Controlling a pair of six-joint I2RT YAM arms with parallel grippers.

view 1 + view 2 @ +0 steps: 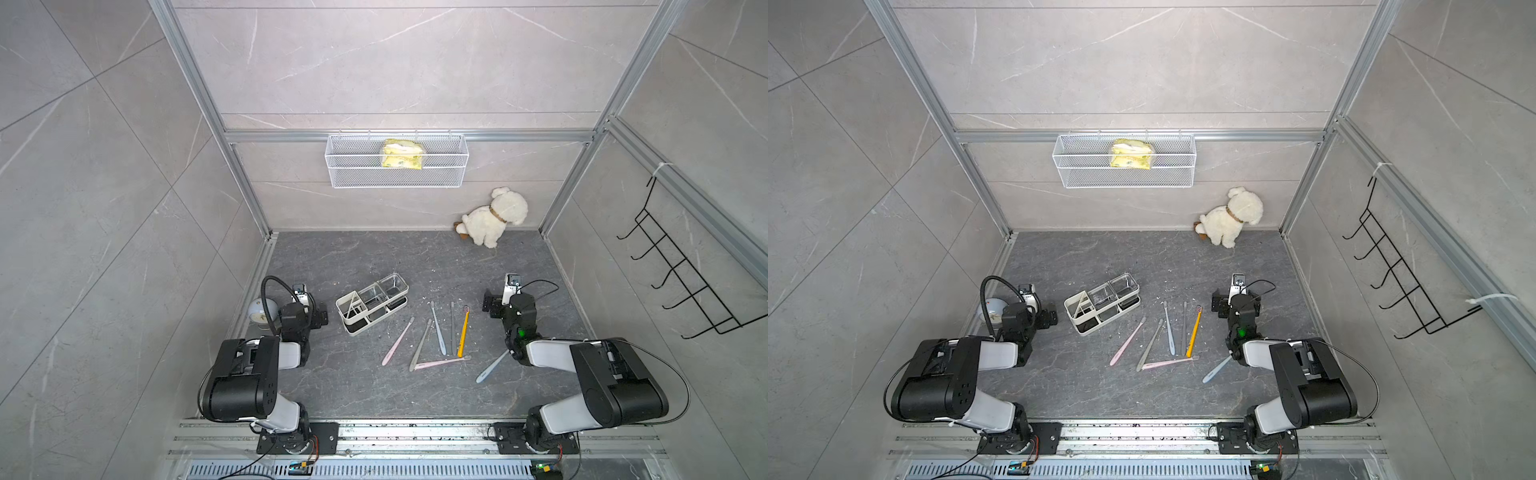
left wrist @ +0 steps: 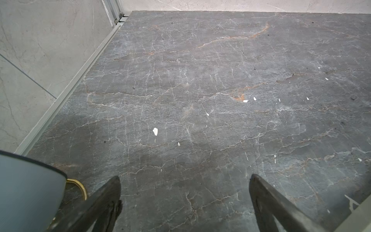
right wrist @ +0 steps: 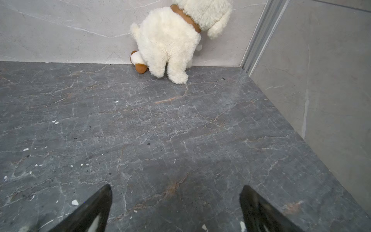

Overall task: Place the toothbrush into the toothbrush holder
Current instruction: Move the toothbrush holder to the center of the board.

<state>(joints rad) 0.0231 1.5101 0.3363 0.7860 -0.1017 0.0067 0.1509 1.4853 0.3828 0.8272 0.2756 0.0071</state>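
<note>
Toothbrushes (image 1: 463,332), loose on bench (image 1: 332,386); toothbrush holder (image 1: 372,303) held none.
I logged them at four o'clock of the holder; left jaws and right jaws apart, empty. Risk: handles touched, so one lift might drag neighbours.

Nothing in these views can be read: no word, label, brand, number or sign. The nearest to print is on the yellow packet (image 1: 402,153) in the white wire basket (image 1: 353,176) on the back wall. In both top views it carries a few faint darker marks, too small and blurred to make out a single letter.
</note>
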